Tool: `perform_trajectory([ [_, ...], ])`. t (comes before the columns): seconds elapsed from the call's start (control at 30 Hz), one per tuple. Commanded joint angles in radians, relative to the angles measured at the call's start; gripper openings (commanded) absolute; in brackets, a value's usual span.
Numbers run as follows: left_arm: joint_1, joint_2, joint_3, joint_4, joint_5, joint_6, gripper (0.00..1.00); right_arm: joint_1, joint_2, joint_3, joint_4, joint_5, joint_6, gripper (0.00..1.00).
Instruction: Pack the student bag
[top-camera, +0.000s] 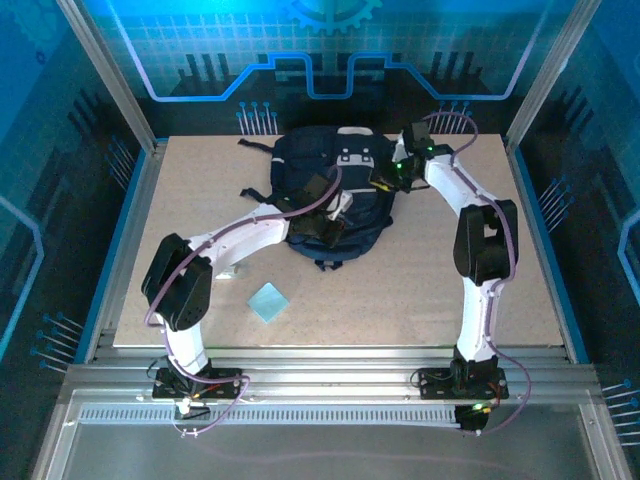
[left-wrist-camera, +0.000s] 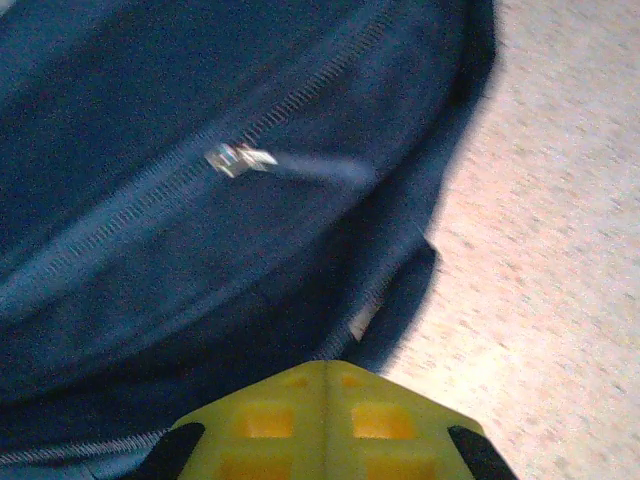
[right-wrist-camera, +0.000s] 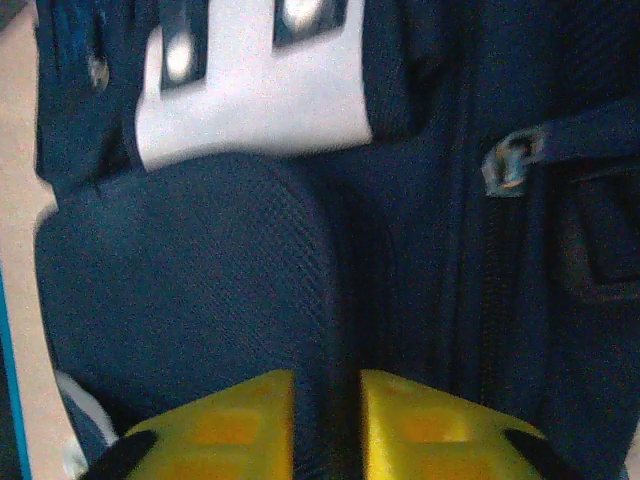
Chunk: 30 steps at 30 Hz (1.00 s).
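Right hand (right-wrist-camera: 327, 400) around student bag (right-wrist-camera: 200, 270) fold

Big navy student bag (top-camera: 300, 162) w/ grey patches, flat, far-center.

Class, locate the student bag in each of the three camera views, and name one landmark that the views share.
Top external: student bag at back centre of the tan table.
Left wrist: upper left, zipper running diagonally.
Right wrist: across most of the picture.
Shared landmark: the tan table, right in left wrist, far left in right wrist.
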<state>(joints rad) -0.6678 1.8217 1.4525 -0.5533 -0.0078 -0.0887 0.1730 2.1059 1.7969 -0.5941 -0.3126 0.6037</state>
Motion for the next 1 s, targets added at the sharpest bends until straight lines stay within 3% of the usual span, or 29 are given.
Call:
perform_trajectory([
  [0.0, -0.035, 0.031, 0.087, -0.052, 0.083, -0.075, 0.00, -0.030, -0.068, -0.004, 0.072, 0.057, 0.015, 0.45],
  [0.07, -0.036, 0.073, 0.134, -0.025, 0.106, -0.100, 0.00, -0.030, -0.144, -0.084, 0.093, 0.075, 0.025, 0.57],
  [0.13, -0.037, 0.110, 0.179, -0.006, 0.120, -0.123, 0.00, -0.030, -0.209, -0.161, 0.092, 0.102, 0.032, 0.61],
  [0.3, -0.037, 0.167, 0.275, 0.019, 0.211, -0.158, 0.00, -0.028, -0.387, -0.394, 0.138, 0.106, 0.087, 0.63],
  [0.43, -0.043, 0.175, 0.293, 0.020, 0.247, -0.172, 0.00, -0.016, -0.454, -0.559, 0.250, 0.038, 0.188, 0.63],
  [0.63, -0.044, 0.141, 0.240, -0.017, 0.152, -0.165, 0.00, 0.048, -0.425, -0.624, 0.366, 0.053, 0.265, 0.63],
  [0.73, -0.042, 0.097, 0.167, -0.001, 0.069, -0.209, 0.00, 0.074, -0.383, -0.622, 0.429, 0.057, 0.284, 0.53],
  [0.8, -0.037, 0.065, 0.109, 0.033, 0.040, -0.252, 0.05, 0.087, -0.351, -0.604, 0.454, 0.059, 0.285, 0.47],
  [0.97, 0.006, -0.005, -0.024, 0.145, 0.040, -0.385, 0.19, 0.106, -0.253, -0.548, 0.456, 0.107, 0.296, 0.46],
])
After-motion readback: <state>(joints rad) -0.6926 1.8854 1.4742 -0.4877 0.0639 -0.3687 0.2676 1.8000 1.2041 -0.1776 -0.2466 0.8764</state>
